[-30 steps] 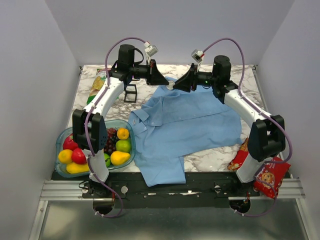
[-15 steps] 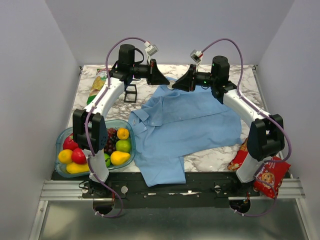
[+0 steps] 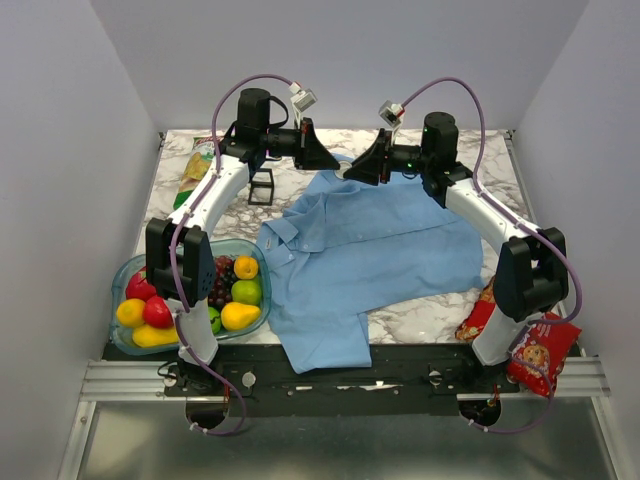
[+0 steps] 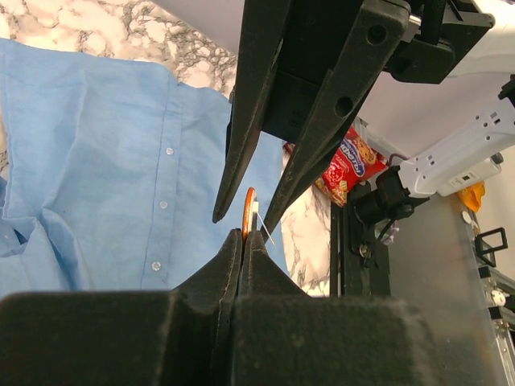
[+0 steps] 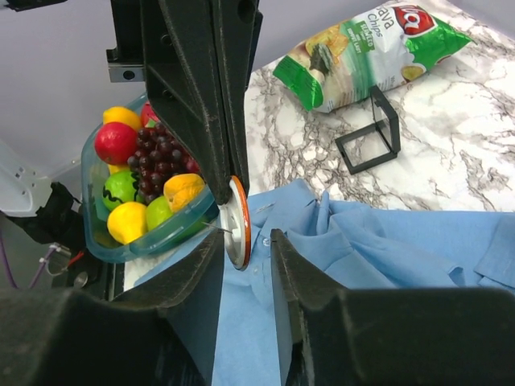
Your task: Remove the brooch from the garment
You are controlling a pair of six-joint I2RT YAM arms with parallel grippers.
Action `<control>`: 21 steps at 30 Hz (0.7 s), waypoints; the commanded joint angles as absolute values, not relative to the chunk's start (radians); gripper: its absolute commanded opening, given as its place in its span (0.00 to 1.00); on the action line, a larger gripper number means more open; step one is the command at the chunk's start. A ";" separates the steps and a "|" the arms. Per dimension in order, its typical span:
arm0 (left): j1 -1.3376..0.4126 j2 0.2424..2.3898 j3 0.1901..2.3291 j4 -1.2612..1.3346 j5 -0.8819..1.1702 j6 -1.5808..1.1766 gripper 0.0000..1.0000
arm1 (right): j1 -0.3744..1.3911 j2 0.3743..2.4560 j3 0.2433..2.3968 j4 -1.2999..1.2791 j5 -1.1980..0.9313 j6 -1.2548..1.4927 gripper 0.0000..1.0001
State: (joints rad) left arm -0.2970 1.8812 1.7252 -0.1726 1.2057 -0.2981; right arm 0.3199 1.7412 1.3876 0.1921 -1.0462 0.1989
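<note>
The light blue shirt [image 3: 380, 240] lies spread across the marble table; it also shows in the left wrist view [image 4: 96, 161] and the right wrist view [image 5: 386, 241]. The brooch [image 5: 238, 221], a round white disc with an orange rim and a bare pin, is held on edge above the shirt's button front. My left gripper [image 3: 332, 163] [image 4: 244, 235] is shut on the brooch [image 4: 249, 211]. My right gripper [image 3: 350, 172] [image 5: 248, 237] faces it, open, one finger on each side of the disc, with the disc close against its left finger.
A blue bowl of fruit [image 3: 125, 300] sits at the near left. A green chips bag [image 3: 198, 165] and a small black frame [image 3: 261, 187] lie at the back left. Red snack bags [image 3: 530, 350] hang at the near right edge.
My right gripper has narrowed slightly, closing in around the brooch. My left gripper and the shirt have stayed still.
</note>
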 commanded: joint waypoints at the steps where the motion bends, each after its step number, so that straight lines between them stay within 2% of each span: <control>1: -0.302 1.879 1.718 -0.155 1.238 -0.305 0.00 | 0.322 1.741 1.393 0.206 -1.107 0.164 0.39; 8: -0.302 1.879 1.709 -0.161 1.243 -0.296 0.00 | 0.324 1.733 1.394 0.198 -1.109 0.140 0.41; 21: -0.304 1.875 1.698 -0.193 1.249 -0.259 0.00 | 0.322 1.726 1.390 0.190 -1.091 0.138 0.35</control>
State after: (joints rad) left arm -0.2970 1.8812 1.7039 -0.1822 1.2148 -0.2771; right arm 0.3199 1.7412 1.3876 0.1894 -1.0801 0.1562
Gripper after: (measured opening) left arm 0.010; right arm 0.362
